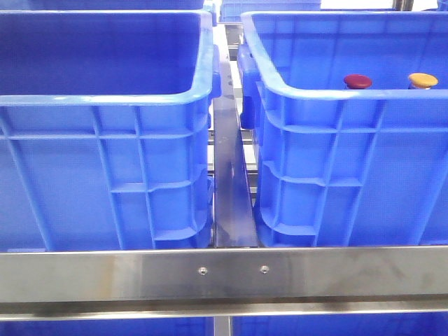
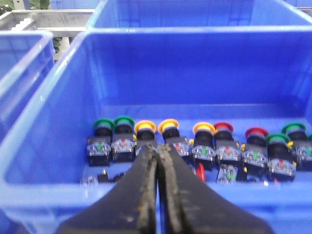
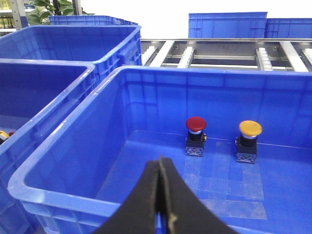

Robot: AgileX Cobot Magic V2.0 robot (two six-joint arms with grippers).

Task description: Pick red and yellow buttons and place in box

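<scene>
A dark red button [image 3: 196, 124] and a yellow-orange button [image 3: 250, 128] stand upright side by side on the floor of the right blue crate [image 3: 204, 71]. Their caps show over its rim in the front view, red [image 1: 358, 81] and yellow [image 1: 423, 80]. My right gripper [image 3: 160, 158] is shut and empty, above that crate's near rim, apart from both buttons. My left gripper [image 2: 157, 147] is shut and empty over the near rim of the left crate [image 2: 195, 32]. A row of several green, yellow [image 2: 146, 127] and red [image 2: 223, 128] buttons stands in that crate.
The two crates [image 1: 105, 98] [image 1: 336, 94] stand side by side with a metal rail [image 1: 229, 196] between them and a steel bar [image 1: 224, 274] across the front. More blue crates [image 3: 227, 24] and a roller conveyor [image 3: 219, 53] lie behind. Small loose parts [image 2: 100, 176] lie in the left crate.
</scene>
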